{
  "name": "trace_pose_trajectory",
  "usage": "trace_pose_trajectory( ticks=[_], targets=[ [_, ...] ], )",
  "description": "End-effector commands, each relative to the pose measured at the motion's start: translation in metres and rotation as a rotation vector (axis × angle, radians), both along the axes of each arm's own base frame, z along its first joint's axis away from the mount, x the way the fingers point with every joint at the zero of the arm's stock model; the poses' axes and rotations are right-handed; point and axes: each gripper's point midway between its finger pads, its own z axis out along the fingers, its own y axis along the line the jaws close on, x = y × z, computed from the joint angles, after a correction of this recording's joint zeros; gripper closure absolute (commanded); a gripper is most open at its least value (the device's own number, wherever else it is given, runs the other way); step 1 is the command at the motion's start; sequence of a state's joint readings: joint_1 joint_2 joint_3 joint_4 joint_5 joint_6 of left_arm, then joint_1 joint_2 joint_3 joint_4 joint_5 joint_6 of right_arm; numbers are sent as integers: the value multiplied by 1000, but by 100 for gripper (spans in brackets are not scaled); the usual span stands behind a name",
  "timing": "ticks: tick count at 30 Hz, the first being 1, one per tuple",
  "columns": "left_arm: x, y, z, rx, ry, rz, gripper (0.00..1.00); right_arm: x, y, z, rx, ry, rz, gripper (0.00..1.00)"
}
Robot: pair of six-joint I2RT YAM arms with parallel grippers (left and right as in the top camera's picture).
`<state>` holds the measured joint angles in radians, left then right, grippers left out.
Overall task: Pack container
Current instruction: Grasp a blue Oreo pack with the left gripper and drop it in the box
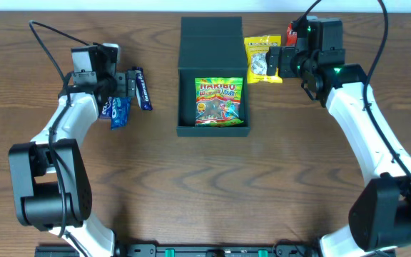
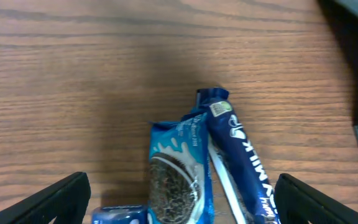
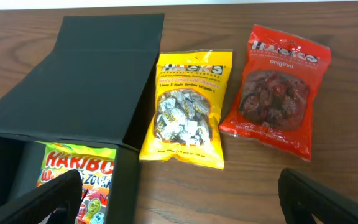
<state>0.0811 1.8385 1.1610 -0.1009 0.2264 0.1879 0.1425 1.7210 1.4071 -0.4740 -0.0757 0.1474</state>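
The dark teal container (image 1: 185, 100) stands open at the table's middle, its flap lid (image 1: 211, 39) folded back. A green Haribo bag (image 1: 219, 101) lies inside. My right gripper (image 1: 273, 61) is open and empty above a yellow candy bag (image 1: 261, 51) just right of the container. The right wrist view shows the lid (image 3: 86, 81), the yellow bag (image 3: 188, 109) and a red Hacks bag (image 3: 275, 90). My left gripper (image 1: 125, 87) is open over a blue Oreo packet (image 2: 179, 174) and a dark blue Milky Way bar (image 2: 241, 162), both lying between its fingers (image 2: 182, 196).
A second small blue packet (image 2: 120, 214) lies at the Oreo packet's near left. In the overhead view the blue packets (image 1: 120, 113) sit left of the container. The red bag (image 1: 291, 30) is mostly hidden under my right wrist. The table is dark wood.
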Motion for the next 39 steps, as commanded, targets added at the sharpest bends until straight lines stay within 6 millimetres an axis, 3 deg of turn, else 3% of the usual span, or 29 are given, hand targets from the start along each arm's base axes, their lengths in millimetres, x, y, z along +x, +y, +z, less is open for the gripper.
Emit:
trace_pose_trajectory(
  ticks=[1,9,11,17,20,29,34,37,39],
  targets=[
    [4,-6,-4,-16,5,-25,5,2,-1,13,-3,-29,9,1],
    [1,2,-43,12,85,3,5,-1,-1,9,-6,-11,9,1],
    [0,2,-52,13,99,4,0,-3,-2,8,-7,-4,9,1],
    [1,3,-60,15,105,6,35,-5,-2,5,-9,12,9,1],
    [1,3,-60,20,106,6,45,-5,-2,5,-9,12,9,1],
    [0,12,-62,82,113,11,46,-5,-2,5,-9,12,9,1],
    [-4,12,-77,79,147,8,47,-5,-2,5,-9,12,9,1],
    [-3,12,-77,80,142,8,53,-5,-2,5,-8,12,9,1],
    [-3,12,-77,80,142,9,63,-5,-2,5,-9,12,9,1]
  ],
)
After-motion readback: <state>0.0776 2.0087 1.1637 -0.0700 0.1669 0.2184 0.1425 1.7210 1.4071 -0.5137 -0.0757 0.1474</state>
